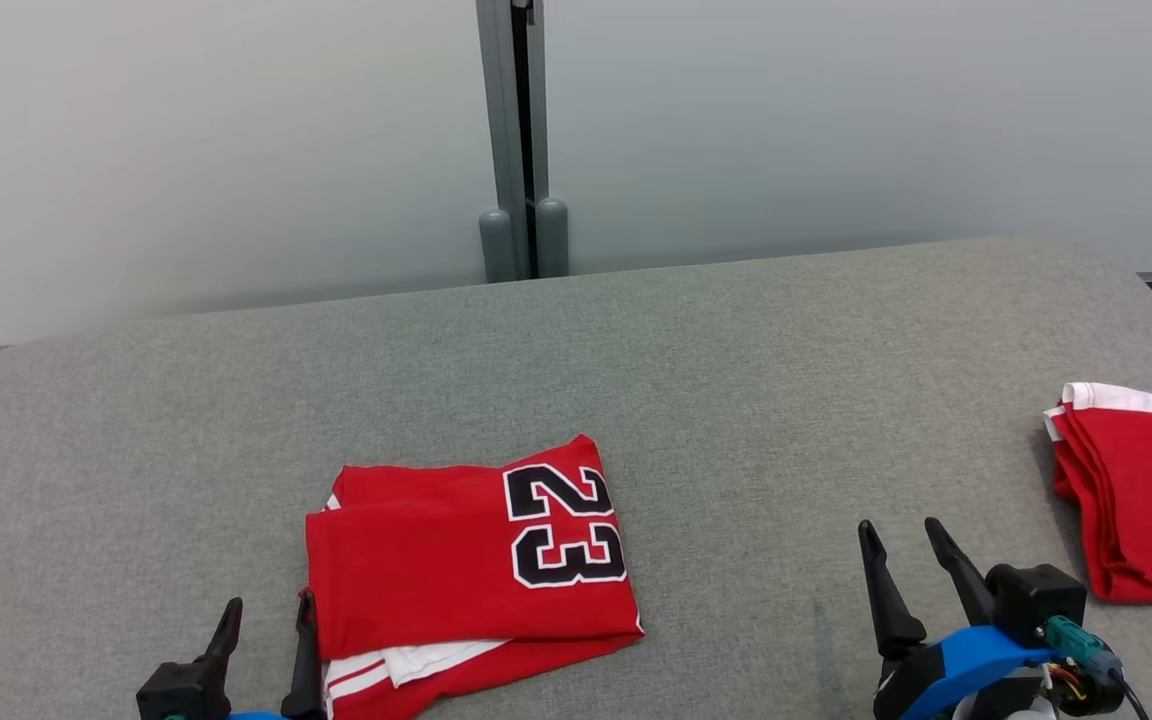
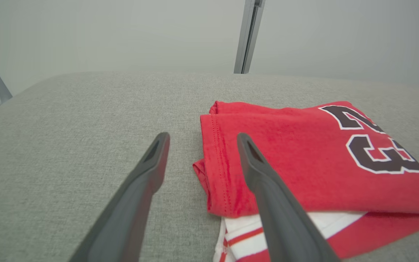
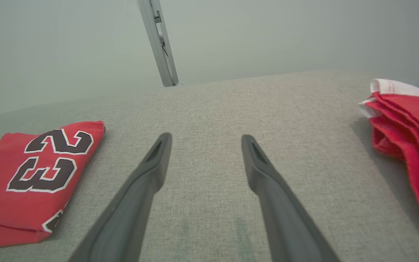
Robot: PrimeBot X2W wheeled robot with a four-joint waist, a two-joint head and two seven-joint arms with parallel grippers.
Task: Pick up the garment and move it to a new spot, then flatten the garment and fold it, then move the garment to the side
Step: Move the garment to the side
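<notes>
The garment (image 1: 436,570) is a red jersey with a black "23", folded into a rough square with white striped trim showing at its near edge. It lies on the grey fabric table (image 1: 736,380), low and left of centre. My left gripper (image 1: 270,602) is open at the garment's left edge. In the left wrist view the garment (image 2: 304,163) lies behind the left gripper's (image 2: 202,136) right finger, and its left finger is over bare table. My right gripper (image 1: 899,525) is open and empty over bare table, right of the garment (image 3: 31,182); in its wrist view the right gripper (image 3: 206,137) holds nothing.
A second folded red cloth with a white band (image 1: 1146,490) lies at the table's right edge, right of my right gripper, and appears in the right wrist view too (image 3: 409,120). A grey post (image 1: 521,140) stands behind the table against a pale wall.
</notes>
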